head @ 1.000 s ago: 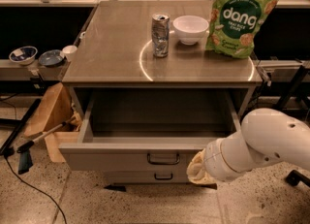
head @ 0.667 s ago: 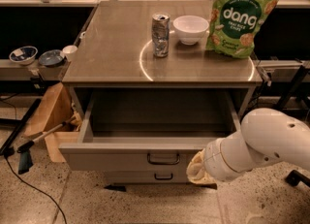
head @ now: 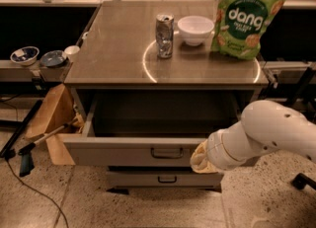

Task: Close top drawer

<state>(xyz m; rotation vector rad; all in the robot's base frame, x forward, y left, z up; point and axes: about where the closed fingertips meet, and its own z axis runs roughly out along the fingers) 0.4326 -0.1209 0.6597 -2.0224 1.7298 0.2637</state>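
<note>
The top drawer (head: 123, 150) is pulled far out of the grey metal cabinet and its inside is empty. Its flat front carries a small dark loop handle (head: 167, 153) at the centre. My gripper (head: 200, 159) is at the end of the white arm (head: 266, 133), down at the right part of the drawer front, just right of the handle. The arm hides only a small part of the hand.
On the cabinet top (head: 123, 49) stand a crushed can (head: 164, 35), a white bowl (head: 196, 28) and a green snack bag (head: 247, 19). A lower drawer (head: 165, 178) sticks out slightly. A cardboard box (head: 52, 123) and a tool (head: 29, 150) lie at left; small bowls (head: 24, 54) sit on a left shelf.
</note>
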